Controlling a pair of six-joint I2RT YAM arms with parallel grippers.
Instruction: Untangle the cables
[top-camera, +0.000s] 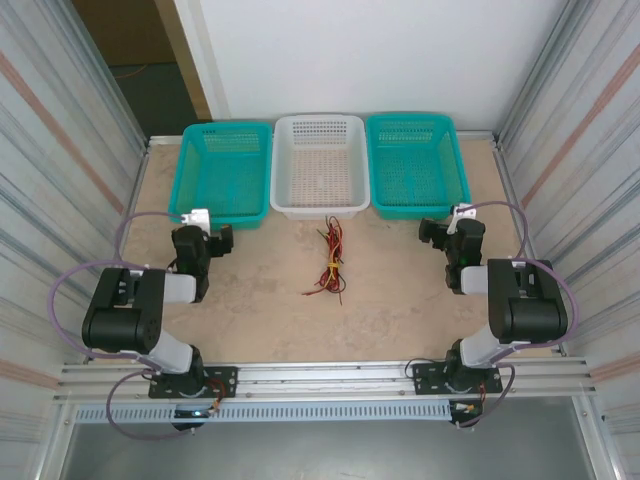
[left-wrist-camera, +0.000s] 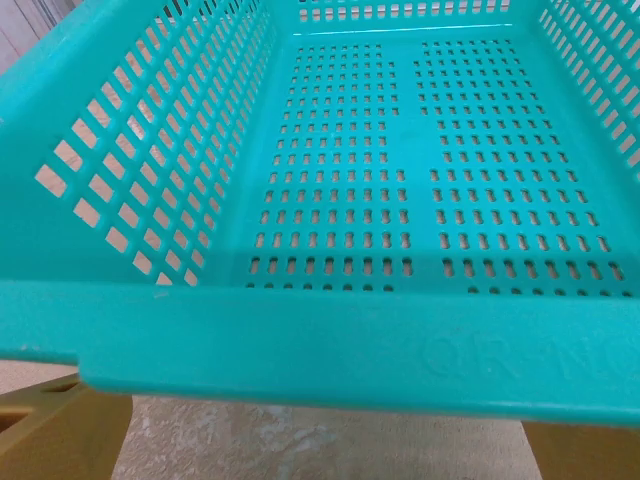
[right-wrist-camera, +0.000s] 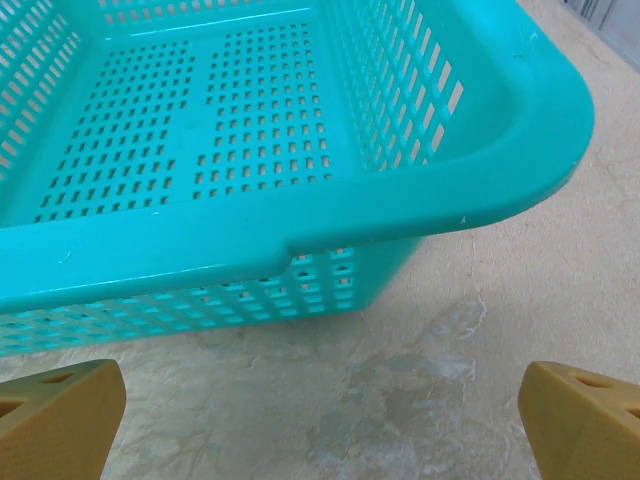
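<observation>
The cables lie as a small tangle of thin red, black and yellow wires on the table's middle, just in front of the white basket. My left gripper hovers left of them, facing the left teal basket; in the left wrist view its yellow fingers stand wide apart at the bottom corners, open with nothing between them. My right gripper sits to the right of the cables, facing the right teal basket. It is open over bare tabletop.
Three baskets stand in a row at the back: teal, white, teal. All look empty. Corrugated metal walls close in both sides. Pale-purple hoses loop beside each arm.
</observation>
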